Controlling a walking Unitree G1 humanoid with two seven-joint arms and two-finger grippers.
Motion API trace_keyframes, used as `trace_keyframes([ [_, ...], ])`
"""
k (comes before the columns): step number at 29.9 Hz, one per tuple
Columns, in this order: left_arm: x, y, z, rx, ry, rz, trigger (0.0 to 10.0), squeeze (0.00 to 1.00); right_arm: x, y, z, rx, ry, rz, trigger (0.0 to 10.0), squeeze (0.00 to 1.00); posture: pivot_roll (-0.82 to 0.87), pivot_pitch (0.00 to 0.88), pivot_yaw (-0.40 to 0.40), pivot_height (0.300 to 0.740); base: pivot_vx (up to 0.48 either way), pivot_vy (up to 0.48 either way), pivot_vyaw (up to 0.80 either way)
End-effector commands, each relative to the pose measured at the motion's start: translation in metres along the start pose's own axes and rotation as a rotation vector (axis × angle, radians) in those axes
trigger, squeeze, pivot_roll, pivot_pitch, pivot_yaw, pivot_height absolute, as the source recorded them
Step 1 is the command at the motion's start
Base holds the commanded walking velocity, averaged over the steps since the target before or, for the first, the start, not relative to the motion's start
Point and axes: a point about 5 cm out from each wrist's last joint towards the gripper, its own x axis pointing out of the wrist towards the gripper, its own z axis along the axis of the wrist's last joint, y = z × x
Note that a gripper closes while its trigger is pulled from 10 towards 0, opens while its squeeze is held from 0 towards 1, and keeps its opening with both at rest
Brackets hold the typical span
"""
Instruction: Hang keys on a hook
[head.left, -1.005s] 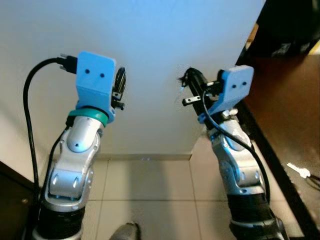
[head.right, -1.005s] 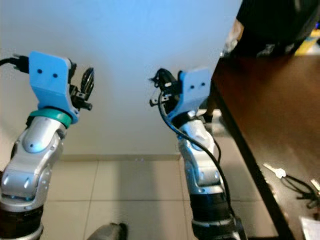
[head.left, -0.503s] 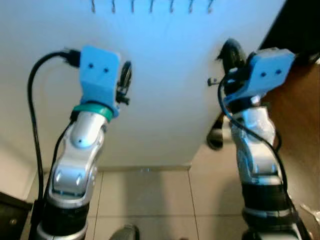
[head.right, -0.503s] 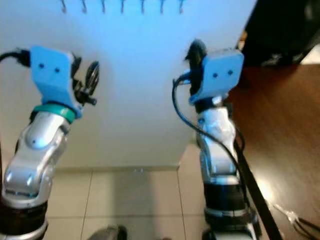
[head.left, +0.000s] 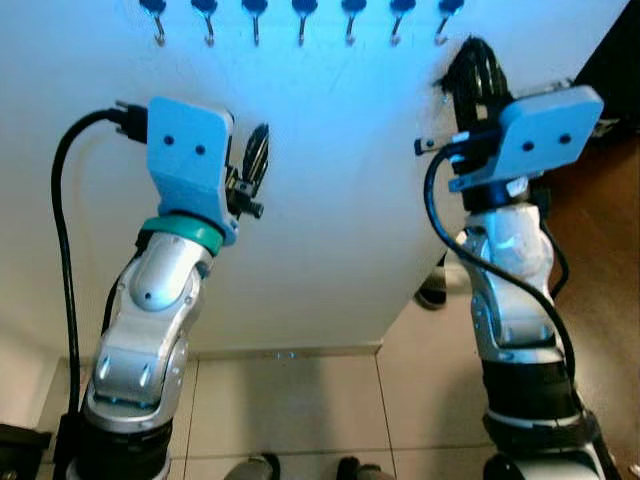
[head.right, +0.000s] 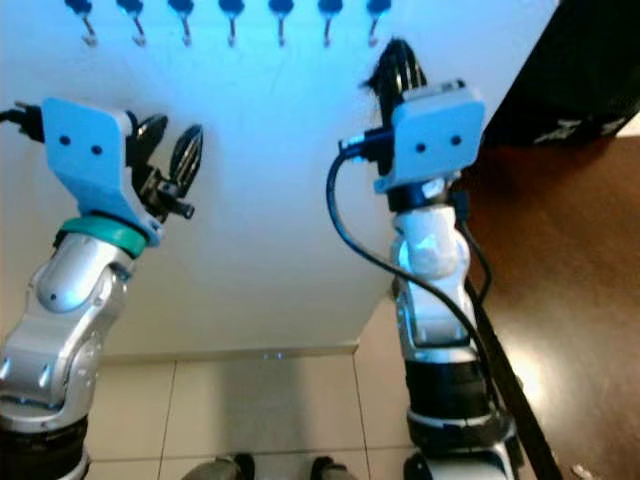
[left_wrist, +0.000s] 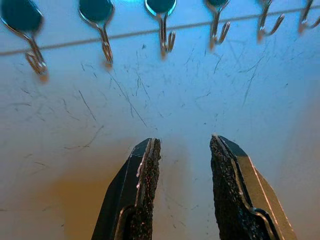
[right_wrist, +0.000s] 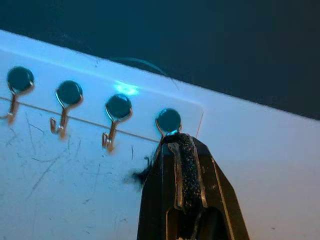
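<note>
Below the row of hooks on the white board, the right gripper sits pinched together at the rightmost hook; the left gripper hovers lower, jaws apart.

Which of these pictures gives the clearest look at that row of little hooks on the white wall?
The left wrist view: the row of hooks sits close and sharp above the open left end effector. The right wrist view shows four hooks, the last partly behind the closed right end effector. Both eye views show all seven, but small, along the top edge.
</note>
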Motion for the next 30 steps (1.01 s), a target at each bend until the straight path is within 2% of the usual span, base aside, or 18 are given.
trace_keyframes([
  [1,-0.003,0.001,0.000,0.003,-0.007,0.000,10.0,0.00,-0.002,0.003,-0.001,-0.004,-0.003,0.004,10.0,0.00,0.16,0.064,0.069,0.740,0.000,0.000,0.00],
  [7,-0.003,-0.001,0.000,-0.007,-0.008,-0.016,10.0,0.00,-0.003,0.005,-0.005,-0.005,0.018,0.018,10.0,0.00,0.16,0.066,0.072,0.740,0.000,0.000,0.00],
  [11,-0.003,-0.002,-0.001,-0.062,0.007,-0.034,10.0,0.00,0.000,0.012,-0.023,0.124,0.143,0.008,10.0,0.00,0.14,0.078,0.090,0.740,0.000,0.000,0.00],
  [13,-0.004,-0.003,-0.001,-0.073,0.012,-0.050,10.0,0.00,0.002,0.017,-0.026,0.150,0.164,0.034,10.0,0.00,0.14,0.079,0.090,0.740,0.000,0.000,0.00],
  [18,-0.005,-0.005,0.000,-0.076,0.010,-0.070,10.0,0.00,0.009,0.021,-0.028,0.169,0.172,0.063,10.0,0.00,0.14,0.081,0.088,0.740,0.000,0.000,0.00],
  [22,-0.005,-0.007,0.001,-0.083,0.007,-0.082,10.0,0.00,0.025,0.018,-0.026,0.171,0.156,0.065,10.0,0.00,0.14,0.086,0.086,0.740,0.000,0.000,0.00],
  [30,-0.005,-0.008,0.002,-0.088,0.010,-0.098,10.0,0.00,0.046,0.019,-0.018,0.175,0.115,0.060,10.0,0.00,0.15,0.088,0.090,0.740,0.000,0.000,0.00],
])
